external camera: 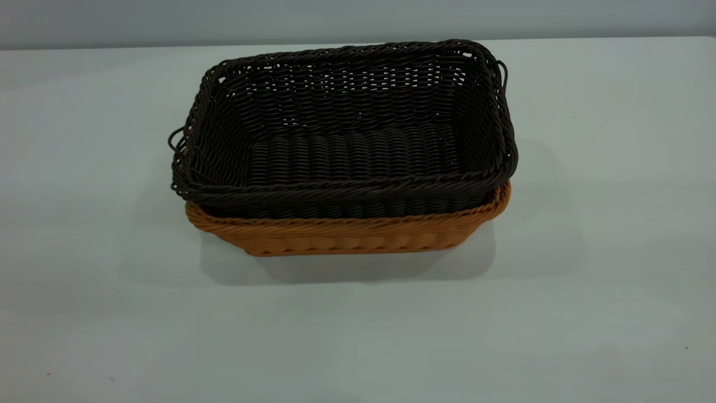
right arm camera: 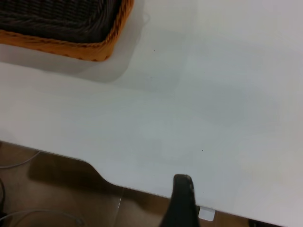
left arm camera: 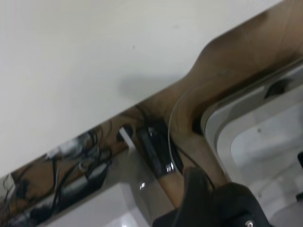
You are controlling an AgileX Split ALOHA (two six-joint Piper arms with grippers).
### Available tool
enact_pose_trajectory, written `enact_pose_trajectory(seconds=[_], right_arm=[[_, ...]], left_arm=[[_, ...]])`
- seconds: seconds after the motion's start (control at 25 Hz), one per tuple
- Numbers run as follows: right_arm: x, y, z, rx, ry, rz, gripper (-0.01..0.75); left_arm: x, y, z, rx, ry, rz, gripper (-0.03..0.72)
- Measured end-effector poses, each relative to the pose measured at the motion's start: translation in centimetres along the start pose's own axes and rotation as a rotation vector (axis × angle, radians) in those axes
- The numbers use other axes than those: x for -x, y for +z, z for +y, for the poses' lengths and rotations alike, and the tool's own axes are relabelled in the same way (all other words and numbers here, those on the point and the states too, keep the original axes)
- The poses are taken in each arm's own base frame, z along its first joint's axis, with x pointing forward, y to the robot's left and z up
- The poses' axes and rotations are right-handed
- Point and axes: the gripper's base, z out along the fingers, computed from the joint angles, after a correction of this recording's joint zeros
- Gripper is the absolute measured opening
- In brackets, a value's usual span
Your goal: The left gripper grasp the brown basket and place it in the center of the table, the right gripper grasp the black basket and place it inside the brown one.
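The black basket point(external camera: 347, 129) sits nested inside the brown basket point(external camera: 347, 235), tilted slightly with its rim riding above the brown rim. The pair stands near the middle of the table point(external camera: 604, 252). Neither gripper appears in the exterior view. In the right wrist view a corner of the brown basket point(right arm camera: 102, 47), with the black basket point(right arm camera: 52, 19) in it, lies far from the right gripper point(right arm camera: 182, 201), which hangs at the table's edge point(right arm camera: 142, 187). The left gripper point(left arm camera: 213, 203) shows as a dark blurred mass off the table's edge, over the floor.
Beyond the table edge the left wrist view shows brown floor point(left arm camera: 227, 61), cables and dark gear point(left arm camera: 156, 146) and a pale grey frame point(left arm camera: 255, 137). A small white tag point(right arm camera: 206, 213) sits at the table edge near the right gripper. Bare tabletop surrounds the baskets.
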Motion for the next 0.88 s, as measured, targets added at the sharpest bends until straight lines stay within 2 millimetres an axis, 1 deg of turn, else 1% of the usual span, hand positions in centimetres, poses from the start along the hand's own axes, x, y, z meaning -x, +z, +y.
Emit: enact_pose_trajectory(seconds=[0.4, 0.52, 0.72, 0.88], right_arm=[[0.0, 0.0, 0.0, -0.001, -0.001, -0.001, 0.550], [-0.1, -0.2, -0.2, -0.045, 0.051, -0.021, 0.550], [-1.0, -1.3, -0.5, -0.182, 0.179, -0.117, 0.550], [-2.2, -2.7, 0.0, -0.233, 0.198, -0.247, 0.550]], left_arm=[[-2.4, -2.1, 0.3, -0.015, -0.016, -0.219, 0.496], [-3.2, -2.7, 0.4, -0.016, -0.033, -0.284, 0.496], [-4.9, -3.5, 1.0, 0.055, -0.195, -0.399, 0.496], [-6.3, -4.0, 1.0, 0.138, -0.342, -0.480, 0.496]])
